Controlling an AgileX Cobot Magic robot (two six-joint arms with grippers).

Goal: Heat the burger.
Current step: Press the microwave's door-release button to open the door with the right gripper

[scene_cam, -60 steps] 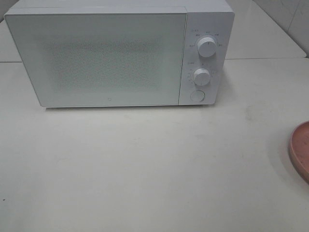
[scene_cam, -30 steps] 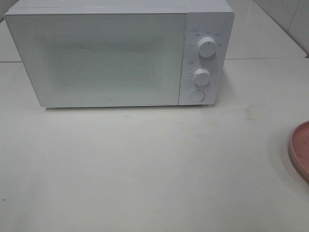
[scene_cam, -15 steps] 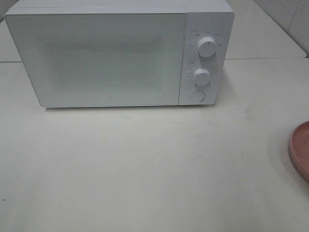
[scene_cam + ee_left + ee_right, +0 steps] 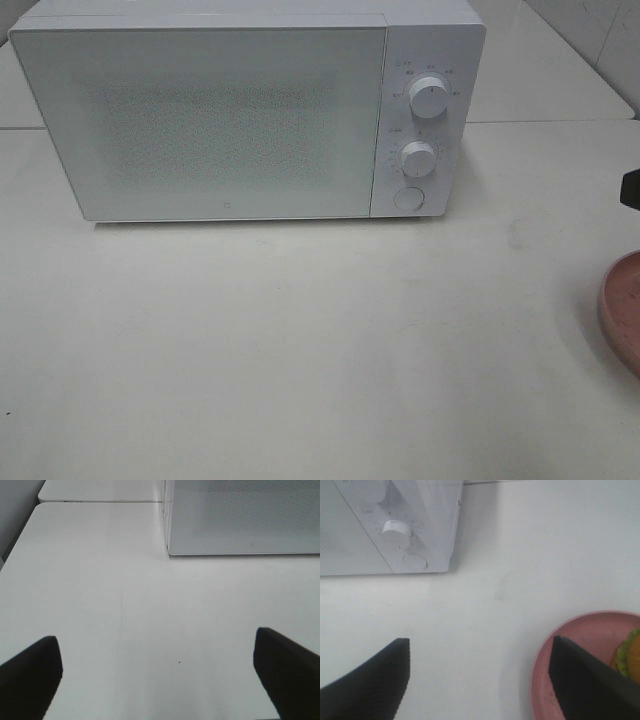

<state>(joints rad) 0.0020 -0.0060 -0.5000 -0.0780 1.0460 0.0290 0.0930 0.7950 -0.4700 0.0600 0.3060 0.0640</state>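
Part of our right pincer (image 4: 479,642) has just popped into sight right of the microwave (image 4: 250,110), spread wide and empty, near the burger (image 4: 631,656) on its pink plate (image 4: 580,650), so we think grabbing comes next.

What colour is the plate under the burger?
Pink; the plate shows best in the right wrist view.

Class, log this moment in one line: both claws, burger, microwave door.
left claw: open, empty | right claw: open, empty, near pink plate | burger: on pink plate, ungrasped | microwave door: shut
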